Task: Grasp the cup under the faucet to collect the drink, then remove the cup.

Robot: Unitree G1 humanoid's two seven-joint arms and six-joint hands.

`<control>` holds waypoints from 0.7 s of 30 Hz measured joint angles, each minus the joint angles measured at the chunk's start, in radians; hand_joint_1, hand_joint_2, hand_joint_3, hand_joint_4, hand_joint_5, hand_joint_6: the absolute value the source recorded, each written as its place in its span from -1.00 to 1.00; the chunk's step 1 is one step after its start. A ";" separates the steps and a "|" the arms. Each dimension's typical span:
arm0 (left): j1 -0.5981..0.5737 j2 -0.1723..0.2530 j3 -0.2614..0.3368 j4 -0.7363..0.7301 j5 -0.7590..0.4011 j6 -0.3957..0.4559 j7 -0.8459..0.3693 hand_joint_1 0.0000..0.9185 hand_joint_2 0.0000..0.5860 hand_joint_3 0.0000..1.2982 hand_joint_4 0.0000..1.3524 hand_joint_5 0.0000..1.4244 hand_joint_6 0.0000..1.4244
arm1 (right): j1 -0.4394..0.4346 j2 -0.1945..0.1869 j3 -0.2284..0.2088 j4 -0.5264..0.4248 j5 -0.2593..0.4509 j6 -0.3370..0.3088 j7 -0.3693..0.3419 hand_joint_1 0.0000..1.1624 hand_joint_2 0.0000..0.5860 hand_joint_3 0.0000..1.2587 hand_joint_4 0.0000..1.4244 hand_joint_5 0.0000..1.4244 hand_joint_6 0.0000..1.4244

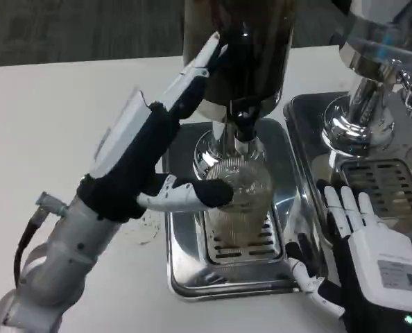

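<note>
Fingers: we saw the left hand (147, 149) with the thumb held above the cup (239, 201) and others raised toward the dispenser body; they were not holding the cup. Those of the right hand (362, 253) lay spread apart and flat, holding nothing
Surroundings: we noted a dark drink dispenser (251, 52) on a chrome column above the cup, its faucet (244, 125) pointing down just over the rim. A steel drip tray (227, 274) with a slotted grille sat beneath. To the right stood a second, chrome dispenser (369, 76) with its own drip tray (393, 184). All rested on a white table (53, 125)
Obstruction: we found the left forearm and hand crossing in front of the first dispenser's left side and hiding part of the tray's left edge
Left arm pose: we saw it reach up from the lower left, hand back turned outward
Right arm pose: we saw the hand palm down at the lower right, between the two trays
Cup: we saw a ribbed clear tumbler upright on the grille, directly under the faucet, not touching the left hand, well apart from the right hand
</note>
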 measured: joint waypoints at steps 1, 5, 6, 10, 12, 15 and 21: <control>-0.006 -0.004 0.000 0.005 0.004 0.002 0.000 -1.00 -0.79 -1.00 -1.00 -0.84 -0.91 | 0.000 0.001 0.000 0.000 0.000 0.000 0.000 -0.55 0.33 -0.94 -1.00 -1.00 -0.77; -0.041 -0.026 -0.001 0.055 0.018 -0.009 -0.004 -1.00 -0.78 -0.99 -1.00 -0.81 -0.88 | 0.012 0.013 0.000 -0.003 -0.001 0.008 -0.008 -0.55 0.33 -0.94 -1.00 -1.00 -0.77; -0.044 -0.027 -0.001 0.060 0.017 -0.013 -0.007 -1.00 -0.78 -0.99 -1.00 -0.81 -0.87 | 0.014 0.016 0.000 -0.005 -0.001 0.009 -0.009 -0.55 0.33 -0.94 -1.00 -1.00 -0.77; -0.051 -0.037 -0.005 0.081 0.013 -0.018 -0.029 -1.00 -0.74 -0.95 -1.00 -0.77 -0.85 | 0.032 0.028 0.000 -0.022 -0.004 0.013 -0.013 -0.56 0.34 -0.94 -1.00 -1.00 -0.77; -0.051 -0.039 -0.005 0.082 0.012 -0.019 -0.036 -1.00 -0.74 -0.95 -1.00 -0.76 -0.84 | 0.037 0.028 0.000 -0.025 -0.006 0.013 -0.014 -0.56 0.34 -0.94 -1.00 -1.00 -0.77; -0.047 -0.040 -0.009 0.082 0.011 -0.019 -0.059 -1.00 -0.73 -0.93 -1.00 -0.75 -0.83 | 0.040 0.029 0.000 -0.025 -0.009 0.014 -0.014 -0.56 0.35 -0.94 -1.00 -1.00 -0.77; -0.021 -0.046 -0.020 0.077 0.011 -0.019 -0.082 -1.00 -0.70 -0.92 -1.00 -0.73 -0.81 | 0.040 0.030 0.000 -0.025 -0.011 0.014 -0.014 -0.56 0.35 -0.94 -1.00 -1.00 -0.77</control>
